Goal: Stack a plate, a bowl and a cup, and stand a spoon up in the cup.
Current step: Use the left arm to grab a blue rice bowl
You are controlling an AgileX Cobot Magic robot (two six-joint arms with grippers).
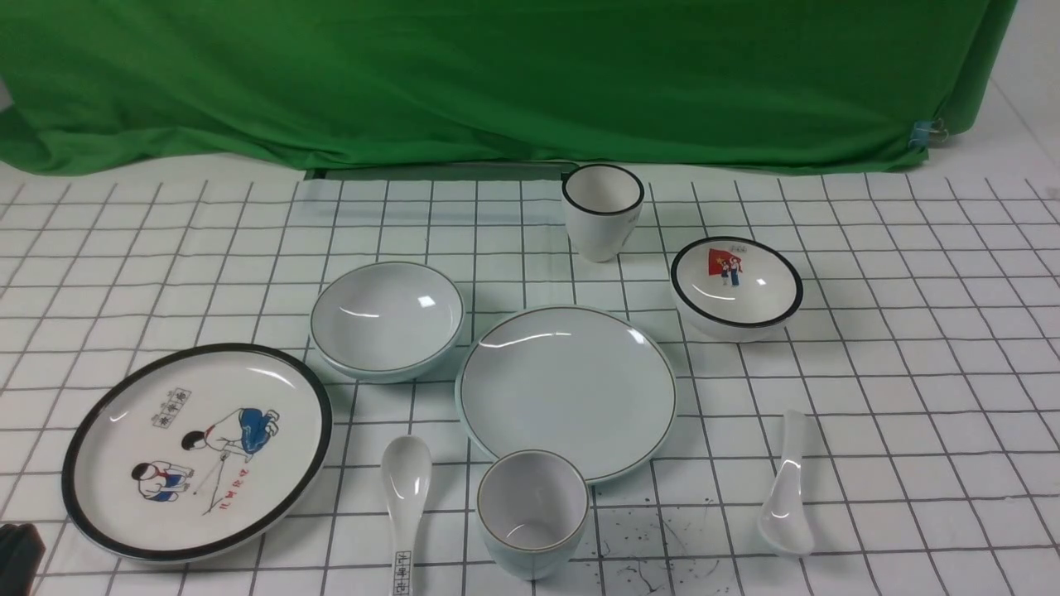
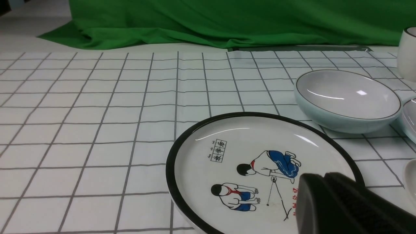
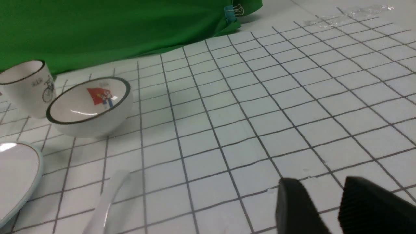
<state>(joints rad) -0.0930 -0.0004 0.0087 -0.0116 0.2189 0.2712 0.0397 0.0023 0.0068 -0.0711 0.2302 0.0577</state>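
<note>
The plain blue-grey plate (image 1: 567,393) lies in the middle of the table. The plain bowl (image 1: 387,319) sits just left of it and also shows in the left wrist view (image 2: 347,97). The short blue-grey cup (image 1: 532,513) stands at the plate's near edge. The plain white spoon (image 1: 787,488) lies to the right of the plate, its handle also in the right wrist view (image 3: 107,201). My left gripper (image 2: 320,178) is shut and empty, off the near left side of the picture plate. My right gripper (image 3: 320,188) is open and empty over bare cloth, to the right of the spoon.
A black-rimmed plate with cartoon children (image 1: 199,451) lies at the near left. A spoon with a printed handle (image 1: 404,497) lies left of the cup. A taller black-rimmed cup (image 1: 602,211) and a flag-picture bowl (image 1: 735,285) stand behind. A green cloth (image 1: 497,74) hangs at the back.
</note>
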